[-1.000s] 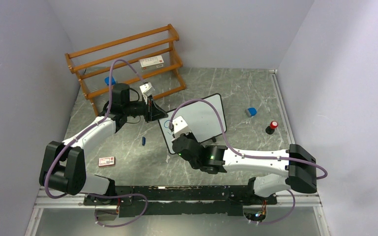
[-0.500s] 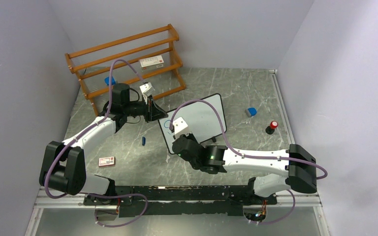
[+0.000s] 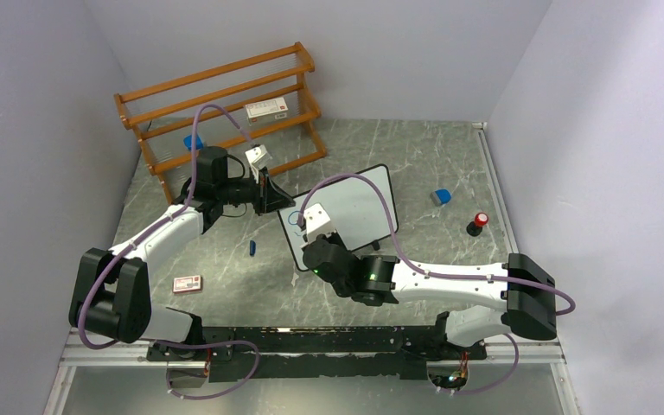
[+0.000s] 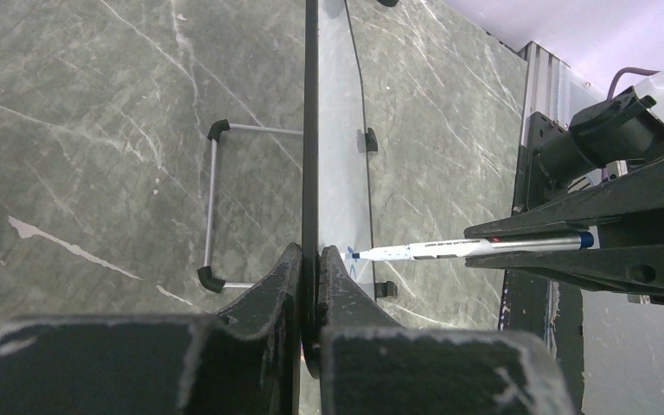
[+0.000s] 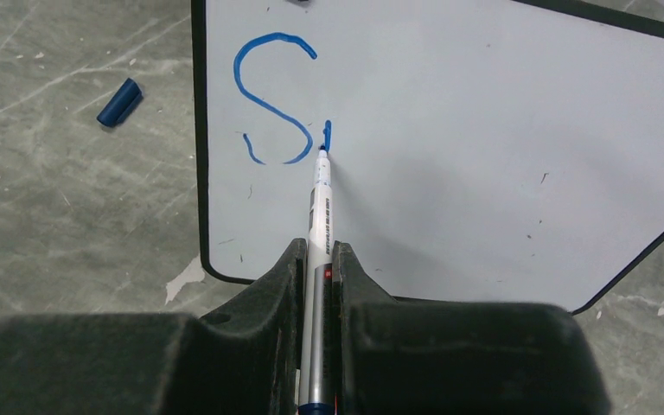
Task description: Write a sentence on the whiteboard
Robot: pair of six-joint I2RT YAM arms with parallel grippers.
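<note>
Barely anything has moved since a second ago: the right arm (image 3: 450, 281) is sitting only a touch nearer the whiteboard's (image 3: 359, 203) lower left corner. It is stretching low from its base, forearm running under the whiteboard's near edge, wrist bending up toward the white face. The right fingers (image 5: 292, 255) are pinching a marker (image 5: 320, 203) tightly between them, with its barrel running straight out ahead. The tip is touching the whiteboard just right of a blue "S" (image 5: 268, 95), where a short blue stroke is starting; that is all of the sentence (image 5: 327, 131) that is showing. The left arm (image 3: 160, 233) is reaching forward with its elbow bent, its wrist turning in toward the whiteboard's far left edge. The left fingers (image 4: 294, 259) are clamping that thin black frame, closed down on it. The whiteboard is leaning tilted on the grey marble surface (image 3: 424, 156). A blue cap (image 3: 252, 248) is lying left of the whiteboard.
</note>
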